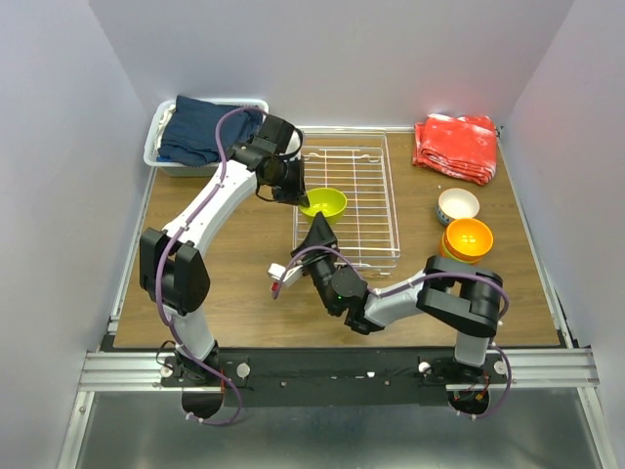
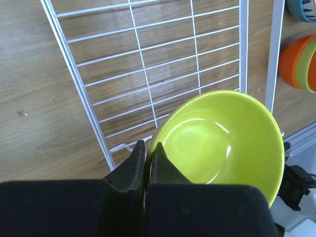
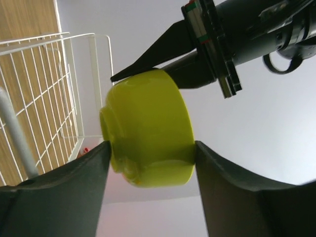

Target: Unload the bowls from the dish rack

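The left gripper [image 2: 146, 163] pinches the rim of the yellow-green bowl [image 1: 323, 203] at the dish rack [image 1: 366, 230]'s nine o'clock edge; the right gripper [image 3: 150, 163] spans it, jaws wide

The yellow-green bowl [image 2: 222, 148] is smooth and glossy, with bright glints inside. The dish rack [image 1: 347, 200] is thin white-coated wire. The table [image 1: 244, 283] shows matt brown wood grain. The dark-blue cloth [image 1: 200, 132] and the red cloth [image 1: 455, 147] look soft and crumpled. The bin [image 1: 156, 154] looks like white plastic.
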Controlling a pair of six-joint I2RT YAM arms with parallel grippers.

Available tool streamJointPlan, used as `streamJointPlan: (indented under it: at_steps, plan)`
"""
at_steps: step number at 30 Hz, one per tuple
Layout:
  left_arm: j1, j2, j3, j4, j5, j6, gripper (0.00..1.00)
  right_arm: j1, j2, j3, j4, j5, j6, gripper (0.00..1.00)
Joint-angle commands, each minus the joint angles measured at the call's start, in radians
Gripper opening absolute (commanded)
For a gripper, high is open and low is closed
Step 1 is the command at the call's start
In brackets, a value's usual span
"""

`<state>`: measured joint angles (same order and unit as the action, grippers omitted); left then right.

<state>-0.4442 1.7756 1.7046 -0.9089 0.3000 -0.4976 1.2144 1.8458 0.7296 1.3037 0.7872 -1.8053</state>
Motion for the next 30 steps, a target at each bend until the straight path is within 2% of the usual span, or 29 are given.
streamJointPlan:
  at_steps: [1,3,6,9,10,12,13,14,16,19,22,26,30]
  plan:
    - [0.007,-0.022,0.116,0.015,-0.084,0.037,0.0,-0.012,-0.059,0.027,0.5,0.07,0.073,0.85]
    - [0.007,-0.021,0.151,0.03,-0.113,0.037,0.0,-0.013,-0.098,0.021,0.471,0.107,0.096,0.89]
    - [0.012,-0.008,0.188,0.054,-0.142,0.031,0.0,-0.01,-0.152,-0.001,0.324,0.159,0.2,0.97]
    - [0.012,-0.005,0.193,0.105,-0.168,0.024,0.0,-0.006,-0.244,0.001,0.072,0.211,0.392,1.0]
    - [0.012,-0.011,0.191,0.119,-0.179,0.024,0.0,-0.007,-0.297,0.008,-0.115,0.221,0.532,1.0]
    - [0.012,-0.022,0.164,0.174,-0.226,0.03,0.0,-0.006,-0.367,0.03,-0.333,0.231,0.702,1.0]
    - [0.012,-0.037,0.152,0.194,-0.246,0.034,0.0,-0.006,-0.396,0.074,-0.571,0.228,0.8,1.0]
    - [0.012,-0.045,0.139,0.221,-0.289,0.043,0.0,-0.006,-0.46,0.099,-0.693,0.207,0.993,1.0]
    - [0.012,-0.079,0.09,0.248,-0.329,0.065,0.0,-0.009,-0.514,0.166,-0.949,0.172,1.22,1.0]
    - [0.015,-0.143,0.0,0.3,-0.387,0.083,0.0,-0.01,-0.574,0.226,-1.186,0.144,1.378,1.0]
    - [0.048,-0.235,-0.123,0.361,-0.418,0.061,0.0,-0.009,-0.589,0.293,-1.39,0.139,1.547,1.0]
    - [0.12,-0.35,-0.292,0.459,-0.412,0.03,0.0,-0.019,-0.612,0.326,-1.563,0.12,1.775,1.0]
    - [0.183,-0.427,-0.407,0.476,-0.398,0.018,0.0,-0.056,-0.629,0.367,-1.719,0.069,1.96,1.0]
